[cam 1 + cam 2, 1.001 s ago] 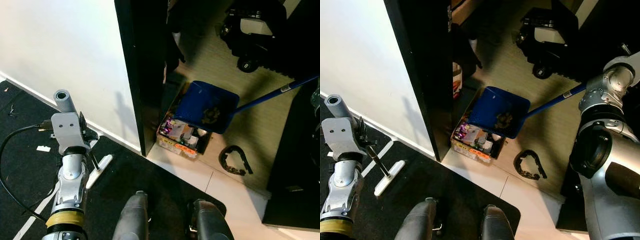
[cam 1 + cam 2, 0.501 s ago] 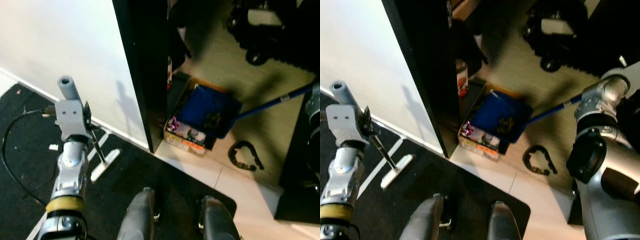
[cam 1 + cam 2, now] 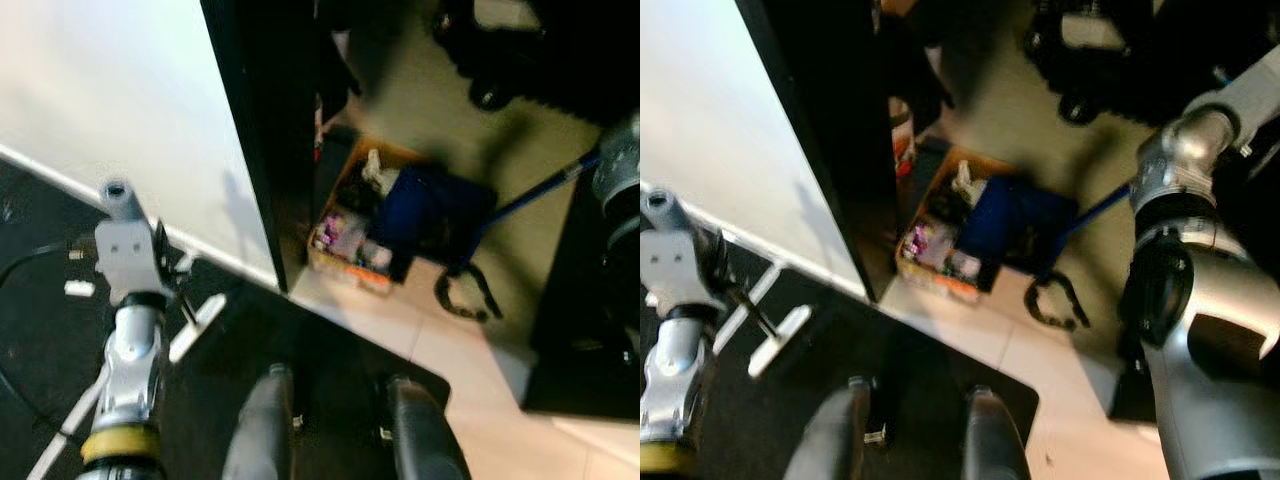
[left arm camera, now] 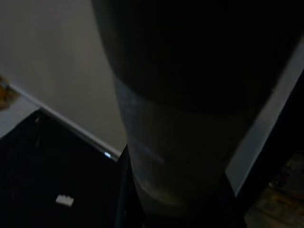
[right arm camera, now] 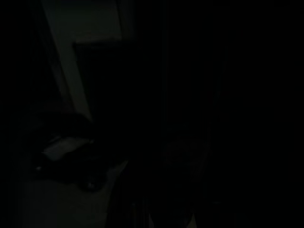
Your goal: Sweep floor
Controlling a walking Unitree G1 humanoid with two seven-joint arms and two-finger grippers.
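While the head camera is looking down at a doorway corner, the blue dustpan is sitting tilted over the right part of an open cardboard box that is standing on the pale floor just beside a black door frame. Its blue handle is running up and to the right toward the right arm, which is reaching out over the floor; the right gripper's own fingers are lying out of sight at the picture edge, so whether they are apart or together cannot be told. Colourful litter and a white scrap are lying inside the box. A black curved object is lying on the floor just beside the dustpan. The left arm is standing raised over a black mat, and a dark stick ending in a white flat broom head is slanting down from the left gripper to the mat; the finger position is too blurred to judge. White wall is filling the upper left. The left wrist view is showing a dark rounded shape close to the lens, white wall and black mat behind it. The right wrist view is nearly black.
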